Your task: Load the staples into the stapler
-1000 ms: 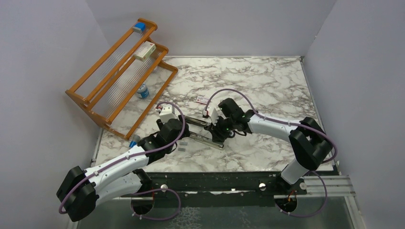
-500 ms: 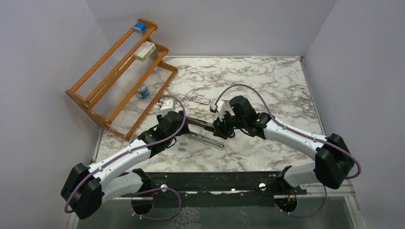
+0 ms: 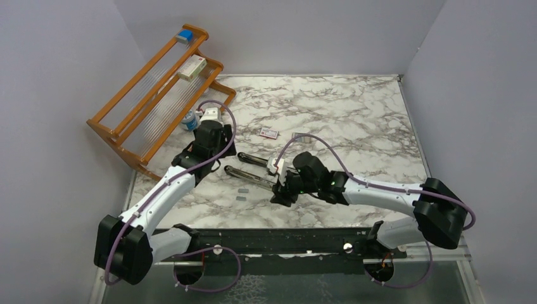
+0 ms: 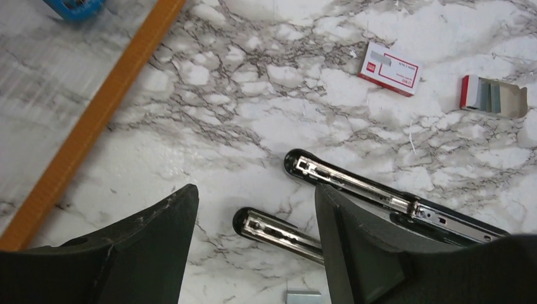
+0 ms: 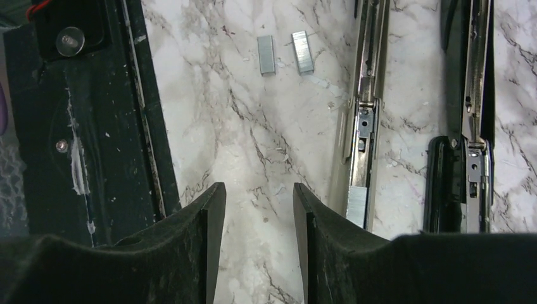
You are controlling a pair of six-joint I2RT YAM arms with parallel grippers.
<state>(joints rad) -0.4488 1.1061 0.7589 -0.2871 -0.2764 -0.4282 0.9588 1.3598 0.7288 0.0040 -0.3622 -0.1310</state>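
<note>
Top external view: two staplers lie flung open mid-table (image 3: 361, 114), with their rails bared. Two loose staples (image 3: 241, 197) sit at their 7 o'clock, seemingly unloaded. The left gripper (image 4: 253, 193) and right gripper (image 5: 256, 190) hang spread and empty. Picking up and seating a strip remains.

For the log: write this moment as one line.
two slim black staplers: opened flat; two silver-grey metal staple strips: loose; left gripper: open; right gripper: open

Left gripper (image 4: 256, 196) is hovering, jaws parted, gripping nothing. Two staplers are lying splayed open on the marble table (image 4: 253, 95), both pointing toward 10 o'clock. Red-and-white packet (image 4: 389, 68) and grey tray (image 4: 494, 96) are sitting near 2 o'clock, apart. Orange rack rail (image 4: 95, 120) is running past 9 o'clock.
</note>
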